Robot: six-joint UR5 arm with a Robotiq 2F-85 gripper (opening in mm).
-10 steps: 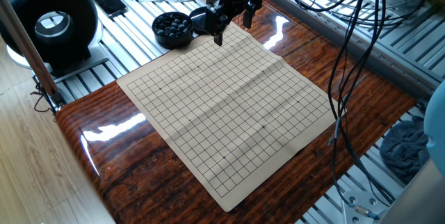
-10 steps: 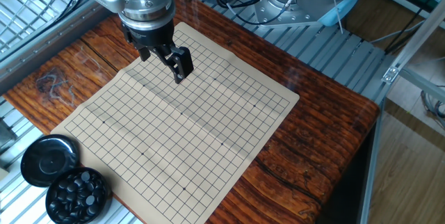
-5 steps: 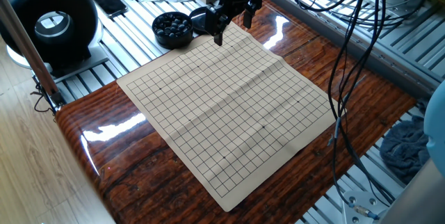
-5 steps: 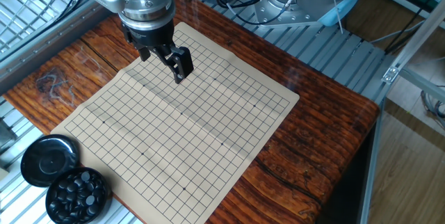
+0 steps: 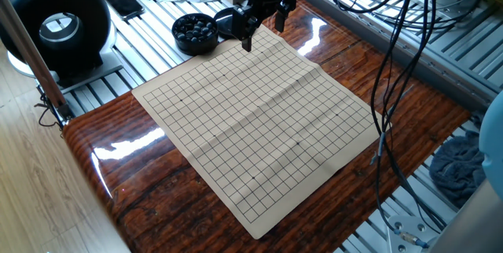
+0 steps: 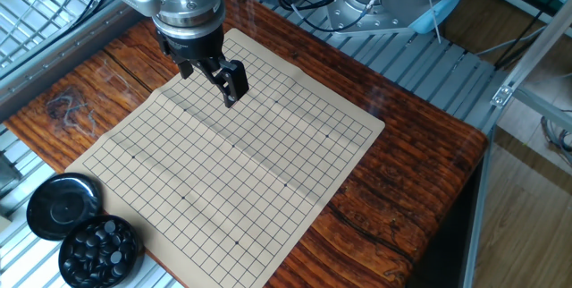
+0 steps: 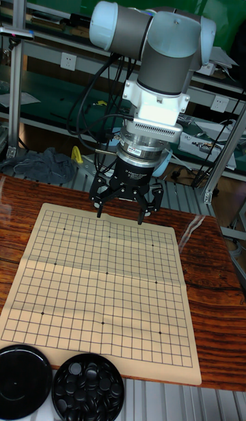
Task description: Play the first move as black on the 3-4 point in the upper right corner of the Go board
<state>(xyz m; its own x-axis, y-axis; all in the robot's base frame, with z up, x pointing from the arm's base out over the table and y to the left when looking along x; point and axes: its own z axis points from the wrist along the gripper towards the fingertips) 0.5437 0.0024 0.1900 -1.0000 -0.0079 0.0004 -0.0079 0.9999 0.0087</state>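
Observation:
The tan Go board [image 5: 259, 119] [image 6: 223, 154] [image 7: 102, 291] lies flat on the wooden table with no stone on it. Black stones fill a round black bowl [image 5: 195, 31] [image 6: 100, 252] [image 7: 87, 390] just off the board's edge, its lid [image 6: 61, 206] [image 7: 20, 380] beside it. My gripper [image 5: 262, 34] [image 6: 210, 84] [image 7: 120, 217] hangs open and empty high above the board's far edge in the tall fixed view. The far right star dot [image 7: 156, 244] sits to its right, and the plain crossings around it are bare.
A large round black device [image 5: 59, 25] and a phone [image 5: 123, 1] lie beyond the table's end near the bowl. Black cables [image 5: 393, 64] hang over the table's right side. A blue cloth [image 5: 460, 166] lies off the table. Glossy wood [image 6: 402, 199] surrounds the board.

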